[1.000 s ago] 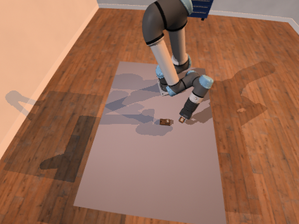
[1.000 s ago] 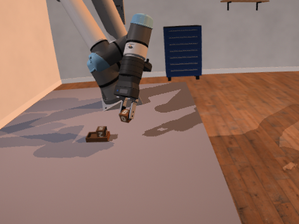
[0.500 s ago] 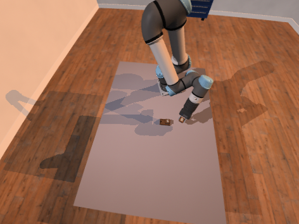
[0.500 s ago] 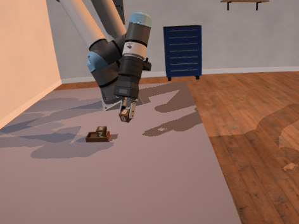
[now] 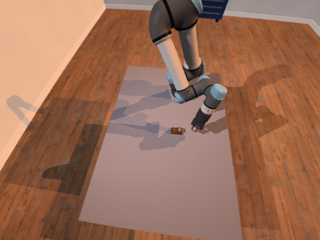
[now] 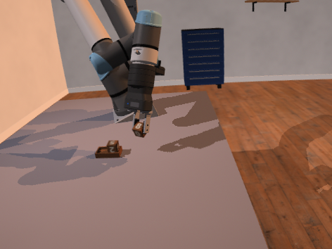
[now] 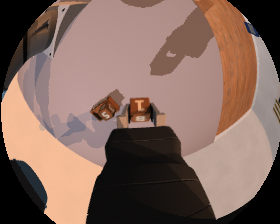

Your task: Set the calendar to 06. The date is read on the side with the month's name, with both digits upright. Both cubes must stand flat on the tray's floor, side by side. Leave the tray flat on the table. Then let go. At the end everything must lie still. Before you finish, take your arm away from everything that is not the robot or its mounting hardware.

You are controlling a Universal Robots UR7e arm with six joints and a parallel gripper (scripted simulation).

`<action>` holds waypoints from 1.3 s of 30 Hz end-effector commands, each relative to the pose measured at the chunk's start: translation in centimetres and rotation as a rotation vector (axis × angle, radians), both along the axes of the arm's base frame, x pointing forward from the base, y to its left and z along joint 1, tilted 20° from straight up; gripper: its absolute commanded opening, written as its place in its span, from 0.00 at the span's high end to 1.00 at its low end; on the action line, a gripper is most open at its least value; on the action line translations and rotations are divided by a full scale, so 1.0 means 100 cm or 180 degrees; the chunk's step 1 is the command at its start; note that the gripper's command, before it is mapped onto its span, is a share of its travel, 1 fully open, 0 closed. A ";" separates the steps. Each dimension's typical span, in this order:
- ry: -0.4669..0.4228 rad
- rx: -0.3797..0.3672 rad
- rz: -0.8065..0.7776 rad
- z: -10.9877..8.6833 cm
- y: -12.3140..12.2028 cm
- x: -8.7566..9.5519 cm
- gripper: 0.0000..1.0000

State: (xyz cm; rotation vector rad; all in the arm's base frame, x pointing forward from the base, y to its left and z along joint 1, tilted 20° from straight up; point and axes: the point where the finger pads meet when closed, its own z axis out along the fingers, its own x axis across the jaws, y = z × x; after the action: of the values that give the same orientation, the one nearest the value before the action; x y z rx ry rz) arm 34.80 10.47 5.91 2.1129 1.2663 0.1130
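Observation:
My gripper (image 5: 194,128) (image 6: 141,130) (image 7: 141,119) is shut on a brown number cube (image 6: 138,128) (image 7: 140,106), holding it tilted above the mat, to the right of the tray in the top and exterior views. In the exterior view the held cube shows an 8 and, below it, what looks like a 0; the wrist view shows a 1- or T-like mark and an 8. The small brown tray (image 5: 171,131) (image 6: 105,155) lies on the mat. The other cube (image 5: 180,129) (image 6: 112,147) (image 7: 106,114) stands in its right part, a 2 facing the exterior camera and an apparent 5 on top. The month's name is not readable.
The grey mat (image 5: 159,187) (image 6: 158,208) lies under everything, with arm shadows across it. The arm's base stands at the back of the mat. A blue drawer cabinet (image 5: 215,1) (image 6: 202,57) is far behind, and a wall shelf (image 6: 271,1) is high at the back right.

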 end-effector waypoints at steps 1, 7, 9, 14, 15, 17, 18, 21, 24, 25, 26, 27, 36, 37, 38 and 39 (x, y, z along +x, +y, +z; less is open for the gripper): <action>0.0149 0.0109 -0.0051 0.002 0.000 0.000 0.40; 0.0276 0.0204 -0.0097 0.004 0.000 -0.001 0.40; 0.0291 0.0215 -0.0103 0.004 0.000 -0.001 0.40; 0.0296 0.0219 -0.0105 0.004 0.000 -0.001 0.40; 0.0296 0.0219 -0.0105 0.004 0.000 -0.001 0.40; 0.0306 0.0224 -0.0107 0.004 0.000 -0.001 0.40; 0.0318 0.0231 -0.0110 0.004 0.000 -0.001 0.40; 0.0393 0.0271 -0.0129 0.003 -0.001 0.000 0.40; 0.0519 0.0344 -0.0164 0.003 -0.001 0.001 0.40; 0.0568 0.0374 -0.0178 0.002 -0.001 0.001 0.40; 0.0618 0.0406 -0.0193 0.002 -0.001 0.001 0.40; 0.0669 0.0439 -0.0208 0.002 -0.001 0.001 0.40; 0.0935 0.0630 -0.0298 0.005 -0.002 0.002 0.40; 0.0952 0.0643 -0.0304 0.005 -0.002 0.001 0.40; 0.0963 0.0652 -0.0308 0.005 -0.002 0.001 0.40; 0.0969 0.0657 -0.0310 0.005 -0.002 0.001 0.40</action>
State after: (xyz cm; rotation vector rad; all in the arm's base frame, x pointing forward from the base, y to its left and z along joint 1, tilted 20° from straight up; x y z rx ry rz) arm 34.95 10.30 6.35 2.4154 1.3645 -0.1178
